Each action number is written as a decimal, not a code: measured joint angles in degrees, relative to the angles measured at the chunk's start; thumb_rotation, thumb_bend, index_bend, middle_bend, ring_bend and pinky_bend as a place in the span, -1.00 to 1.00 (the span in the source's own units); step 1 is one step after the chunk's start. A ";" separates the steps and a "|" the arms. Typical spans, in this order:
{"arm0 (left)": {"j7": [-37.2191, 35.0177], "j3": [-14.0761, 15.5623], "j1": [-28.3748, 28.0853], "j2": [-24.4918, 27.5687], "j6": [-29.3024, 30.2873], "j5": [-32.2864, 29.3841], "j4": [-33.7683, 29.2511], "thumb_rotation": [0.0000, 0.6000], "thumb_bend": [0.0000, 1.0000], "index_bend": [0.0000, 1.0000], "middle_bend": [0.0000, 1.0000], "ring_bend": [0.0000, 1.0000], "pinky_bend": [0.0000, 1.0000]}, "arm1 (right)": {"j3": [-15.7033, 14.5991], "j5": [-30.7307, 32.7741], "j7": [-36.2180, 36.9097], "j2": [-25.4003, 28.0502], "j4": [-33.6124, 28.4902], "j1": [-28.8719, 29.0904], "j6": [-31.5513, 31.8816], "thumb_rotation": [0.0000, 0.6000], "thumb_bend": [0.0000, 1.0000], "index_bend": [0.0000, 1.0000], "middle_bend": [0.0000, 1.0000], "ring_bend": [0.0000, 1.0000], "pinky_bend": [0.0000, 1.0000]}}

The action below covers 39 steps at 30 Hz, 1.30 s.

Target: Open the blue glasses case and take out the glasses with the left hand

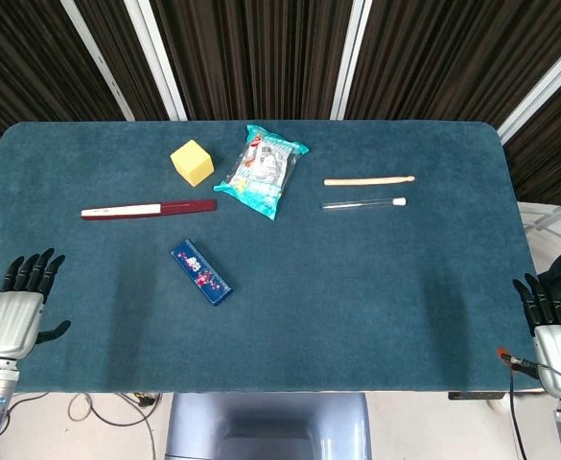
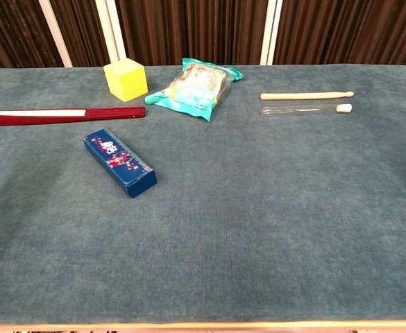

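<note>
From the head view, your left hand sits at eight o'clock over the table's near-left corner, fingers spread and holding nothing; your right hand sits at four o'clock, fingers apart, also holding nothing. The blue glasses case lies closed, left of centre, well apart from both. At the chest view, the case lies at ten o'clock, below the red stick; neither hand shows.

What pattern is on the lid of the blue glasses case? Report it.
The glasses case lid is dark blue with small red-and-white floral markings, clearest in the chest view.
</note>
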 measured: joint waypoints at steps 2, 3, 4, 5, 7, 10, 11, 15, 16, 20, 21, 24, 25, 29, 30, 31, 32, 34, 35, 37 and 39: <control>0.77 -0.09 -0.71 0.18 -0.98 0.07 -0.26 1.00 -0.79 -1.00 -1.00 -1.00 -1.00 | 0.04 0.09 0.05 0.00 0.00 0.01 -0.03 1.00 -0.67 -1.00 -1.00 -1.00 -0.64; 1.05 -0.17 -1.07 0.28 -1.42 0.09 -0.42 1.00 -0.78 -1.00 -1.00 -1.00 -1.00 | 0.05 0.14 0.11 0.00 -0.01 0.02 -0.07 1.00 -0.67 -1.00 -1.00 -1.00 -0.64; 1.31 -0.29 -1.45 0.38 -1.89 0.08 -0.60 1.00 -0.73 -1.00 -1.00 -1.00 -1.00 | 0.06 0.20 0.15 0.00 -0.01 0.02 -0.11 1.00 -0.67 -1.00 -1.00 -1.00 -0.64; 1.69 -0.51 -2.06 0.53 -2.62 0.07 -0.85 1.00 -0.66 -1.00 -1.00 -1.00 -1.00 | 0.07 0.23 0.22 0.01 -0.04 0.03 -0.16 1.00 -0.67 -1.00 -1.00 -1.00 -0.64; 2.52 -0.99 -3.24 0.81 -4.03 -0.06 -1.21 1.00 -0.53 -1.00 -1.00 -1.00 -1.00 | 0.07 0.29 0.34 0.04 -0.12 0.05 -0.26 1.00 -0.67 -1.00 -1.00 -1.00 -0.64; 4.28 -2.05 -5.77 1.22 -7.39 -0.79 -1.94 1.00 -0.40 -1.00 -1.00 -1.00 -1.00 | 0.06 0.37 0.33 0.05 -0.20 0.09 -0.39 1.00 -0.67 -1.00 -1.00 -1.00 -0.64; 5.05 -2.50 -6.98 1.36 -9.16 -1.32 -2.23 1.00 -0.37 -1.00 -1.00 -1.00 -1.00 | 0.07 0.40 0.30 0.06 -0.21 0.10 -0.42 1.00 -0.67 -1.00 -1.00 -1.00 -0.64; 7.66 -4.03 -11.63 1.68 -16.50 -4.05 -2.86 1.00 -0.27 -1.00 -1.00 -1.00 -1.00 | 0.18 0.77 0.36 0.06 -0.22 0.14 -0.61 1.00 -0.67 -1.00 -1.00 -1.00 -0.64; 8.30 -4.40 -12.88 1.70 -18.46 -4.96 -2.91 1.00 -0.24 -1.00 -1.00 -1.00 -1.00 | 0.19 0.86 0.41 0.07 -0.23 0.14 -0.66 1.00 -0.67 -1.00 -1.00 -1.00 -0.64; 11.18 -6.06 -19.05 1.26 -27.87 -10.83 -2.56 1.00 -0.15 -1.00 -1.00 -1.00 -1.00 | 0.23 1.10 0.86 0.22 -0.34 0.16 -0.87 1.00 -0.67 -1.00 -1.00 -1.00 -0.64; 11.77 -6.35 -20.37 0.99 -29.77 -12.42 -2.35 1.00 -0.13 -1.00 -1.00 -1.00 -1.00 | 0.25 1.12 0.96 0.27 -0.35 0.16 -0.90 1.00 -0.67 -1.00 -1.00 -1.00 -0.64; 14.03 -7.00 -24.70 -0.36 -34.87 -17.61 -1.27 1.00 -0.10 -1.00 -1.00 -1.00 -1.00 | 0.24 1.14 1.17 0.34 -0.40 0.19 -0.98 1.00 -0.67 -1.00 -1.00 -1.00 -0.64; 14.87 -7.07 -25.95 -0.90 -36.12 -19.03 -0.84 1.00 -0.10 -1.00 -1.00 -1.00 -1.00 | 0.24 1.15 1.21 0.35 -0.41 0.19 -0.99 1.00 -0.67 -1.00 -1.00 -1.00 -0.64; 19.40 -6.82 -30.80 -3.51 -39.60 -24.73 1.27 1.00 -0.09 -1.00 -1.00 -1.00 -1.00 | 0.24 1.18 1.46 0.42 -0.49 0.18 -1.01 1.00 -0.67 -1.00 -1.00 -1.00 -0.64; 20.25 -6.68 -31.58 -3.98 -40.01 -25.85 1.67 1.00 -0.09 -1.00 -1.00 -1.00 -1.00 | 0.24 1.23 1.54 0.45 -0.51 0.17 -1.05 1.00 -0.67 -1.00 -1.00 -1.00 -0.64; 20.98 -6.52 -32.32 -4.42 -40.35 -26.99 2.05 1.00 -0.09 -1.00 -1.00 -1.00 -1.00 | 0.25 1.28 1.61 0.48 -0.53 0.17 -1.07 1.00 -0.67 -1.00 -1.00 -1.00 -0.64; 21.74 -6.29 -33.31 -5.00 -40.70 -28.55 2.52 1.00 -0.09 -1.00 -1.00 -1.00 -1.00 | 0.25 1.32 1.69 0.50 -0.56 0.17 -1.10 1.00 -0.67 -1.00 -1.00 -1.00 -0.64; 22.94 -5.94 -34.84 -5.91 -41.04 -30.95 3.17 1.00 -0.09 -1.00 -1.00 -1.00 -1.00 | 0.24 1.34 1.78 0.56 -0.63 0.17 -1.15 1.00 -0.67 -1.00 -1.00 -1.00 -0.64; 23.80 -5.66 -35.90 -6.52 -41.18 -32.54 3.57 1.00 -0.09 -1.00 -1.00 -1.00 -1.00 | 0.24 1.36 1.82 0.57 -0.65 0.17 -1.16 1.00 -0.67 -1.00 -1.00 -1.00 -0.64; 25.21 -5.15 -37.59 -7.43 -41.31 -34.82 4.10 1.00 -0.09 -1.00 -1.00 -1.00 -1.00 | 0.24 1.43 1.89 0.59 -0.69 0.18 -1.25 1.00 -0.67 -1.00 -1.00 -1.00 -0.64; 26.84 -4.53 -39.49 -8.45 -41.36 -37.18 4.63 1.00 -0.09 -1.00 -1.00 -1.00 -1.00 | 0.25 1.52 1.94 0.62 -0.73 0.18 -1.32 1.00 -0.67 -1.00 -1.00 -1.00 -0.64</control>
